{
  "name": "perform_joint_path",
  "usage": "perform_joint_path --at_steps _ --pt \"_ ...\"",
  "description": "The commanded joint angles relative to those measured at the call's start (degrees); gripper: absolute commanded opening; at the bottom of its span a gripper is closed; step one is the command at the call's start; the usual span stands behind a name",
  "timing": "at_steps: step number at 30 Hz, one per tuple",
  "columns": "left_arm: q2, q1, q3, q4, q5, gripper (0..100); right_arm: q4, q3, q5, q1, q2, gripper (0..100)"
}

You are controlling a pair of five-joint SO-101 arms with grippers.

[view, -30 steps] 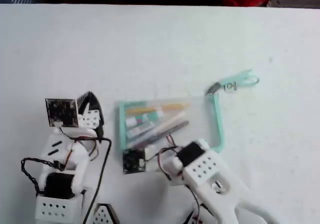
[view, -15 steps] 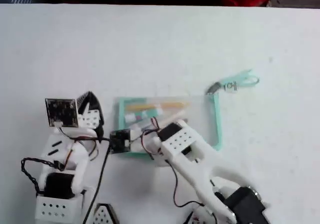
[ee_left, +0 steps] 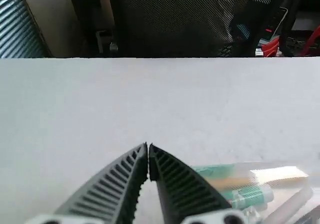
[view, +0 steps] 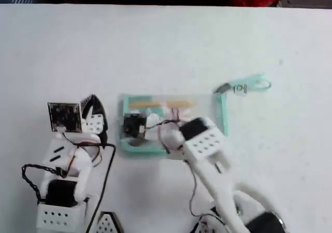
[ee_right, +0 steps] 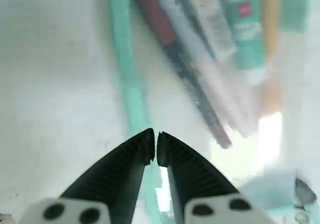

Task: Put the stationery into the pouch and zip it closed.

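A clear pouch point(view: 205, 108) with a teal border lay flat on the white table point(view: 155, 46), and the stationery point(ee_right: 215, 59) was packed inside it, visible through its see-through face. The contents seen in the right wrist view were a dark red pen point(ee_right: 170, 44), a pale pen point(ee_right: 210, 79), a marker with a teal label point(ee_right: 245, 29) and a yellow pencil point(ee_right: 272, 14), all lying side by side along the length of the pouch. The right arm point(view: 205, 142) stretched across the pouch, and the right gripper point(ee_right: 155, 144) hung just above the pouch's teal border point(ee_right: 127, 74), its jaws drawn together to a hairline gap with nothing between them. A teal strap point(view: 251, 83) with a small metal zip pull point(view: 222, 90) trailed out from one corner of the pouch onto the table. Whether the zip was run shut could not be told. The left arm point(view: 67, 160) stood beyond the end of the pouch farthest from that strap, apart from it, and the left gripper point(ee_left: 148, 151) was poised near that end, its ribbed jaws pressed tip to tip and holding nothing, with the pouch's contents in sight just beside it.
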Motion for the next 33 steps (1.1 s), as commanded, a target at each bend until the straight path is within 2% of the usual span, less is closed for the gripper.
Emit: perform_joint_path --at_steps 1,3,7,9,11,16,21,25,29,33 --pt "-0.7 -0.4 -0.6 -1.1 -7.8 3 -0.7 -1.8 -3.5 10.2 -8.5 1.9" --pt "-0.8 -1.5 -1.0 -0.7 -9.7 3 -4.1 -1.4 -7.7 17.5 -10.6 1.9" --pt "-0.8 -9.7 -10.4 7.0 -9.8 3 -10.3 -1.6 -23.9 31.7 -14.7 1.9" --pt "-0.8 -12.2 -17.2 11.9 -7.6 3 -11.8 -1.6 -31.3 35.5 -18.0 1.9" --pt "-0.8 -12.6 -23.1 16.3 -5.3 3 -11.3 -1.5 -35.7 35.9 -22.2 1.9" --pt "-0.8 -12.5 -31.2 23.6 -4.0 3 -1.5 -1.5 -39.1 31.3 -36.8 1.9" --pt "-0.8 -12.5 -35.8 29.9 -3.8 3 7.8 -1.5 -39.1 21.1 -55.8 2.2" --pt "-3.7 -12.5 -39.6 35.0 -3.7 2 11.2 -1.1 -38.9 12.4 -71.6 2.4" --pt "-13.3 -12.5 -39.8 35.7 -4.0 2 12.4 -3.2 -38.9 9.9 -71.1 2.4" --pt "-12.3 -12.5 -42.2 38.9 -4.0 2 12.5 -3.2 -39.1 9.4 -71.7 2.5"
